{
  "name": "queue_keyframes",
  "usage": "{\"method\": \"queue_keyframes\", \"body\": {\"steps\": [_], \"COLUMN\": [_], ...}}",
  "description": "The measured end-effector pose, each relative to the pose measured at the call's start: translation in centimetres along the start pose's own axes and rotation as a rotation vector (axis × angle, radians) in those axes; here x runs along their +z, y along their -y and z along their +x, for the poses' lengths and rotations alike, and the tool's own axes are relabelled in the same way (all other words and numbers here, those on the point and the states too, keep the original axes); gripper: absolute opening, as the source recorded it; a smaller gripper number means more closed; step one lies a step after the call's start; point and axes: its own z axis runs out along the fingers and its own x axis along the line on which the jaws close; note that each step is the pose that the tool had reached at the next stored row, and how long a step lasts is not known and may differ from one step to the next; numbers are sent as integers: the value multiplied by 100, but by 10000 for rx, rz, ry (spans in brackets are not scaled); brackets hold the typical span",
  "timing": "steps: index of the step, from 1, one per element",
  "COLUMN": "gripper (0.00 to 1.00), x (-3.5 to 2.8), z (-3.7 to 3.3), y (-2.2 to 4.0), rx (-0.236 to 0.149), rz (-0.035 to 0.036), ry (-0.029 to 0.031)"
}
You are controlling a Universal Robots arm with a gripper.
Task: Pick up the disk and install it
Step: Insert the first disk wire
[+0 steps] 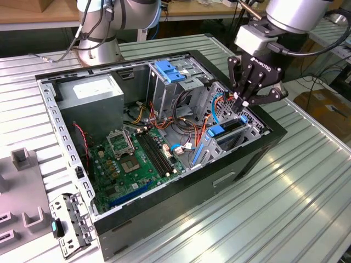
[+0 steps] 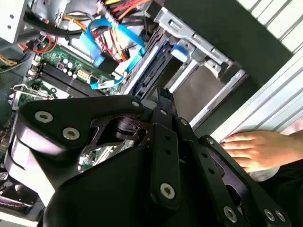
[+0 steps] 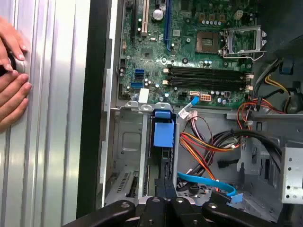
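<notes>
Most of the job looks done here. The disk (image 1: 229, 128) is seen standing on edge in a slot of the drive cage (image 1: 253, 127), at the end of the case on the exterior view's right. Blue rails run along it and there's a blue tab on top. In the first wrist view its dark body is seen down inside the slot. So pick-up and insertion can be counted as done, judging by how it sits. Whether it's been pushed fully home can't be told. A loose blue data cable (image 3: 204, 182) is lying just beside the cage, so hooking up may be what's left, if that's counted at all.

The gripper (image 1: 245, 100) is hung right above the cage, over the disk. The jaws look clenched together with nothing held between them. Contact with the disk's top edge can't be made out.

Contents-wise, the open PC case (image 1: 164, 205) is laid on its side on the ribbed tabletop (image 1: 290, 208). Packed inside:
- a green motherboard (image 1: 129, 161)
- a grey power supply box (image 1: 90, 98) with a white sticker
- a tall grey cage (image 1: 159, 96) topped by a blue tab
- a tangle of orange and red wires (image 1: 184, 123) between the two cages

A person's hand (image 3: 12, 80) is rested on the tabletop just beside the case wall.
</notes>
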Motion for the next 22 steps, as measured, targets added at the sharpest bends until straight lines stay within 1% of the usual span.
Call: {"method": "queue_keyframes", "body": {"steps": [1, 2, 5, 8, 13, 16, 17, 22], "gripper": [11, 11, 11, 11, 11, 11, 11, 11], "x": [18, 21, 20, 20, 20, 20, 20, 21], "z": [-30, -34, -35, -35, -35, -35, -35, -35], "y": [191, 212, 216, 217, 217, 217, 217, 217], "rx": [-9, -11, -71, -402, -1303, -2017, -2372, -3353], "rz": [-11, -12, -11, -3, 20, 38, 47, 71], "ry": [-99, -108, -111, -108, -112, -117, -117, -123]}}
